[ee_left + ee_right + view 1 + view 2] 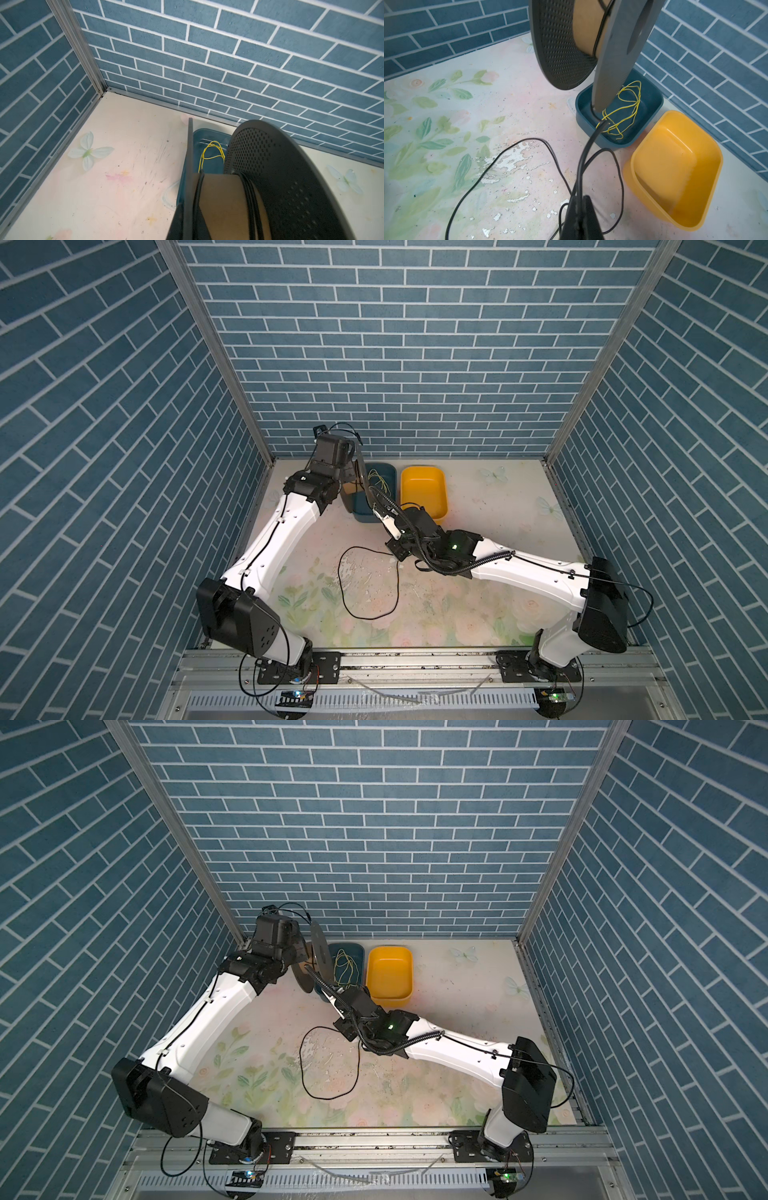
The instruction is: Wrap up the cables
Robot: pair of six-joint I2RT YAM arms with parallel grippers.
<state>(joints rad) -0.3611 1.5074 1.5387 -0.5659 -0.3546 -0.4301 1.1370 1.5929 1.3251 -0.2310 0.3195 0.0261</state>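
left gripper (188,226) is clamped on 1 flange of the spool (291,176). Its fingertips are cut off at the frame edge; only 2 dark wedges show, 1 either side of the flange. The spool is held off the table (498,497) with flanges upright and its lower rim over the blue bin (612,143). Can't tell whether rim and bin touch. The spool's top is cut off in the right wrist view, its bottom in the left wrist view.

right gripper (578,200) is closed on the cable (529,139); the pads are blurred, too close to the lens. From there the cable runs up to the spool's lower rim and onto the brown core. Turns sit near both flanges, count not readable. The slack lies as 1 big loop on the table in front of the bins, plus a smaller loop near the yellow bin (708,176).

In both top views the right arm's own hose covers the gripper-to-spool stretch, and the loop's end goes under the wrist. Free end not traceable.

yellow-green wire (636,104) lies in the blue bin, partly behind the flange.
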